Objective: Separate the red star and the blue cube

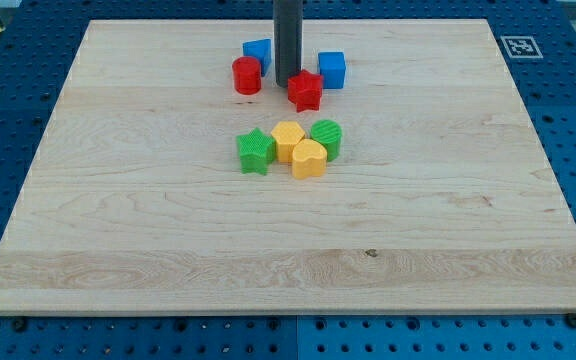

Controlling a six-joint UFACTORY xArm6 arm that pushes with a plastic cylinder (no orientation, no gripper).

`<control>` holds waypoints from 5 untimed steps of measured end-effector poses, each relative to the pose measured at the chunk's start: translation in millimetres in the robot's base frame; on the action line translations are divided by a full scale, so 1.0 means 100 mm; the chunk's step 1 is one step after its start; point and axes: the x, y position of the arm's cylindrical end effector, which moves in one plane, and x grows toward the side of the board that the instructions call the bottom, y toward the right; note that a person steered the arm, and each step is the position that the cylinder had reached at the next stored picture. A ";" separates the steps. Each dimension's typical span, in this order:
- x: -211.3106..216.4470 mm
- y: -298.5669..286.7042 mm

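Red star (305, 90) seen near surface (448, 220) top edge, blue cube (331, 69) just beside, upper right. My tip (287, 83) placed at star's left. No claw fitted, state not applicable. Star is best pushed away from cube, not into it.

Small red star-shaped block (305, 91): lies flat on the light wooden desk (448, 220), near the view's top, centre. Small blue cube-shaped block (331, 70): sits upright just beside the star, at its upper right. Their edges appear to touch or nearly touch; a clear gap cannot be confirmed.
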 end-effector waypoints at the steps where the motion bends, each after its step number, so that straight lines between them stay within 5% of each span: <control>1: 0.32 0.00; 5: 0.35 0.00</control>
